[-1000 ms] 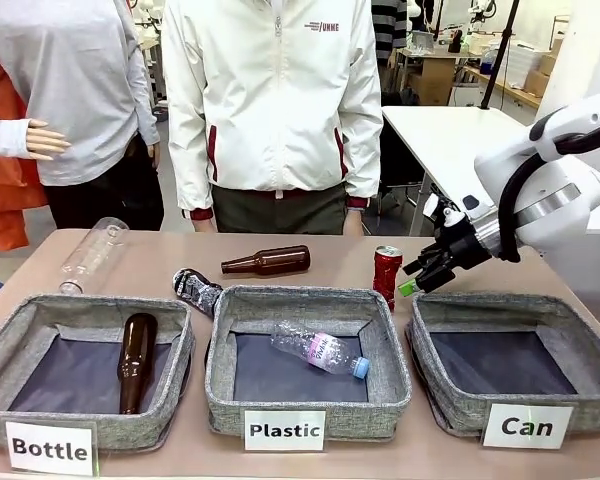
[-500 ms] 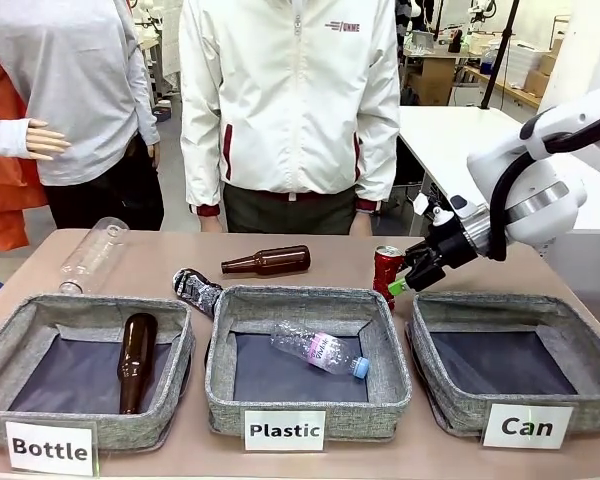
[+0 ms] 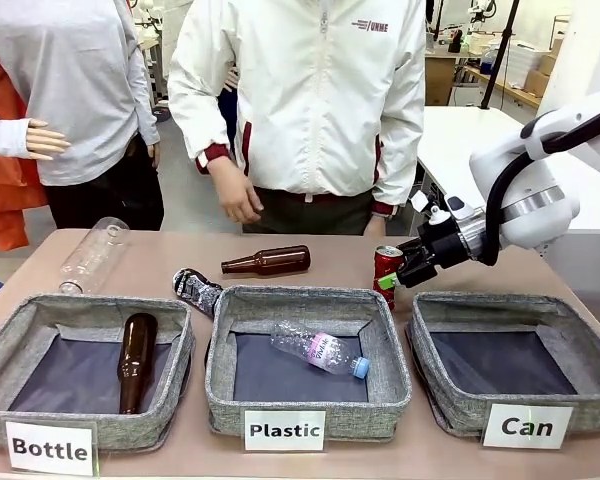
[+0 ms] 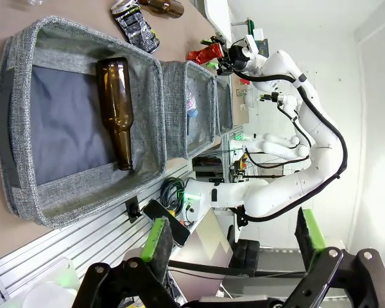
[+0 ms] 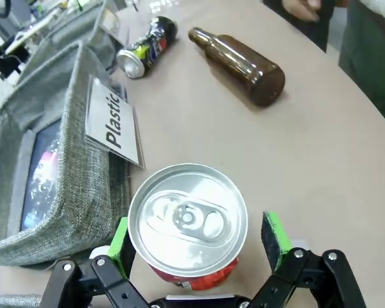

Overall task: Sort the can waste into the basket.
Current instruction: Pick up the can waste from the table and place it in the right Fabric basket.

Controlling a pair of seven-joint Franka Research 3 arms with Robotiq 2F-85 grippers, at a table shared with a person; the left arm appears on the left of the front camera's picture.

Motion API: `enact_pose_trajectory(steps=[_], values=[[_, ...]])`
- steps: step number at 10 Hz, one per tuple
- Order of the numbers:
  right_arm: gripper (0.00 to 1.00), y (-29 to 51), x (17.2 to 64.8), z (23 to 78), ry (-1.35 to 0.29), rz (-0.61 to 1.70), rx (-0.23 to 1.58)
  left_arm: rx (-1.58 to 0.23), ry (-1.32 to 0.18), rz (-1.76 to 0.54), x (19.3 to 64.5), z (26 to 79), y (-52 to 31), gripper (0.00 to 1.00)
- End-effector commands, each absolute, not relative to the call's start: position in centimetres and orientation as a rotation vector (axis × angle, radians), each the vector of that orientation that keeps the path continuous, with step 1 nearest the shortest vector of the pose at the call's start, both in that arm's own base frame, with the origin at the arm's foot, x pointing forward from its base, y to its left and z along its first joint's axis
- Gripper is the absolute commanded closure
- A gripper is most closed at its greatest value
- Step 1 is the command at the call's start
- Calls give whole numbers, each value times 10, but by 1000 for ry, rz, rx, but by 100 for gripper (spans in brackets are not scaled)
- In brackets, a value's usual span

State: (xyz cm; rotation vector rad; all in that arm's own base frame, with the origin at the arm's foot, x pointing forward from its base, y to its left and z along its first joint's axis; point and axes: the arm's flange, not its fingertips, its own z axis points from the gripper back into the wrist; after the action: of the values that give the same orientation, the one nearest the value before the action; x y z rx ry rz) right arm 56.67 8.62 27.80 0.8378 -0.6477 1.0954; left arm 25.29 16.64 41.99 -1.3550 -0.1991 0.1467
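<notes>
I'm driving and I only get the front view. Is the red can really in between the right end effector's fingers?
Observer: Yes. In the right wrist view the red can stands upright between the right end effector's green pads, with a gap showing at one pad.
Operator: Is the can's top squashed?
Observer: Its top looks round, with the pull tab lying flat.
Operator: And what's my other arm doing?
Observer: The left end effector is open near the Bottle basket, with nothing between its fingers.
</notes>
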Motion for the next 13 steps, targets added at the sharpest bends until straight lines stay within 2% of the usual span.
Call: enact_pose_trajectory(steps=[1, 2, 3, 4, 5, 9, 11, 13], values=[[60, 82, 570, 277, -684, 1126, 907, -1357, -196, 136, 249, 420, 167, 0], [60, 81, 570, 277, -690, 1127, 915, -1357, -196, 136, 249, 420, 167, 0], [100, 80, 570, 275, -700, 1117, 913, -1357, -196, 136, 249, 420, 167, 0], [64, 80, 570, 275, -705, 1113, 913, -1357, -196, 136, 249, 420, 167, 0], [100, 79, 571, 276, -683, 1109, 911, -1357, -196, 136, 249, 420, 167, 0], [100, 65, 562, 317, -791, 1133, 863, -1357, -196, 136, 249, 420, 167, 0], [100, 50, 545, 372, -857, 1158, 781, -1357, -196, 136, 249, 420, 167, 0], [100, 33, 515, 426, -834, 1132, 756, -1357, -196, 136, 249, 420, 167, 0]])
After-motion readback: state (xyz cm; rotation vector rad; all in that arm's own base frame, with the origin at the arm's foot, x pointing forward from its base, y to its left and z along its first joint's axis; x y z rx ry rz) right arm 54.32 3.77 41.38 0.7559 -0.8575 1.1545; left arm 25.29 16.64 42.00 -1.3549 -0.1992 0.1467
